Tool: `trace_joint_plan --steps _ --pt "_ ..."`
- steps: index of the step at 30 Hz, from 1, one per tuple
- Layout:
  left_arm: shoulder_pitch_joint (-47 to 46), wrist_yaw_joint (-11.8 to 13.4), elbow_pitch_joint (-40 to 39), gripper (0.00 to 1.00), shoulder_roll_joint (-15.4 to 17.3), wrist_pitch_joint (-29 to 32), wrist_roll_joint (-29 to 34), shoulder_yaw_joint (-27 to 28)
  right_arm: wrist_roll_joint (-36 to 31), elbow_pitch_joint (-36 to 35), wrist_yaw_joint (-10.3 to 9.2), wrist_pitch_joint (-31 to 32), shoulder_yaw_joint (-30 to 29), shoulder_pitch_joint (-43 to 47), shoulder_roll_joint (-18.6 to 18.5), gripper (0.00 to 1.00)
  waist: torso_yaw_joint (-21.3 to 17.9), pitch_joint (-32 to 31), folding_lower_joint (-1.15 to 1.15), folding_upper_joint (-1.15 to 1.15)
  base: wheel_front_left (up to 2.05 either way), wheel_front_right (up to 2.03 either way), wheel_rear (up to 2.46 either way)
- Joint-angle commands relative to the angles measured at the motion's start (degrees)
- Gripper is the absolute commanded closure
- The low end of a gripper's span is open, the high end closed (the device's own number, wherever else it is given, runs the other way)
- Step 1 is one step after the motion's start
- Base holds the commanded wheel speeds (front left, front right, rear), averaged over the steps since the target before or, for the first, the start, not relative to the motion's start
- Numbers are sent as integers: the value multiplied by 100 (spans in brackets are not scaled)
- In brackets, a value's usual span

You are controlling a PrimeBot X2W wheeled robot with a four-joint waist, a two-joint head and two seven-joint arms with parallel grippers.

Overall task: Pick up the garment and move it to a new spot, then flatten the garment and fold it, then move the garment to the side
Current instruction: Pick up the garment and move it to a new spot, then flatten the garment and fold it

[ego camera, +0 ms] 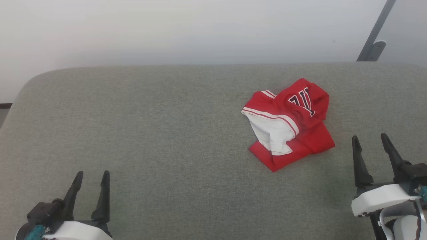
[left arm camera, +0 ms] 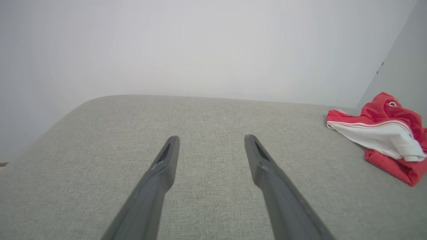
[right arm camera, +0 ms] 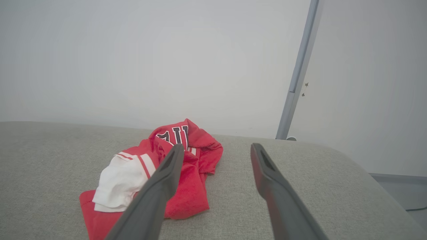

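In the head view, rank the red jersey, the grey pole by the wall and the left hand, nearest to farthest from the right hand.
1. Red jersey, just left of the right hand.
2. Grey pole, farther back, by the wall.
3. Left hand, across at the near left.

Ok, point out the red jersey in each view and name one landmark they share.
Head view: the garment lies crumpled right of centre, up and left of the right gripper.
Left wrist view: the garment is at the far right edge, right of the left gripper.
Right wrist view: the garment is lower left of centre, partly behind one finger of the right gripper.
Shared landmark: the grey fabric surface it lies on, meeting the pale wall.
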Motion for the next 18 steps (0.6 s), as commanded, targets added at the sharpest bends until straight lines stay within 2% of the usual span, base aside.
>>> trace_joint_plan --steps 1,13,16,18 --pt "66 -28 4 0 -43 -28 78 54 36 12 -2 -18 19 -23 -2 0 -15 9 0 0 0 0 0" --pt "43 -63 19 0 -193 -28 187 119 63 25 -1 -18 81 -77 10 0 -71 56 0 0 0 0 0" --pt "-177 -64 -30 0 -184 -28 68 -114 69 27 -1 -18 110 -152 39 0 -111 138 0 0 0 0 0" --pt "-461 -65 -7 0 -21 -28 -6 -425 80 12 -1 -18 114 -209 65 0 -140 235 0 0 0 0 0"
